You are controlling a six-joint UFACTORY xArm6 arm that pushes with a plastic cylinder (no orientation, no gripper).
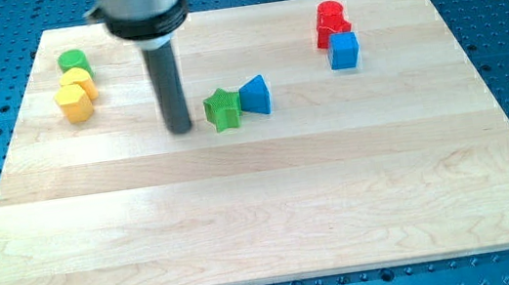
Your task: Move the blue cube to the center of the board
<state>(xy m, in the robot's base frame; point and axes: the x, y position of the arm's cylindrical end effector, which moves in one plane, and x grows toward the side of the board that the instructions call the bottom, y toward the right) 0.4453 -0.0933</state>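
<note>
One blue cube (pixel 344 51) sits well right of my tip (pixel 180 130), which is a bare rod with no claw, so you should swing behind it and push gently down-left.

The dark rod's tip (pixel 180 130) is seen resting on the pale wooden table (pixel 265 220) — just left of the green star-shaped block (pixel 222 109), which touches the blue triangular block (pixel 256 96). The blue cube (pixel 344 50) is set below the red blocks (pixel 330 22) — upper right.
</note>
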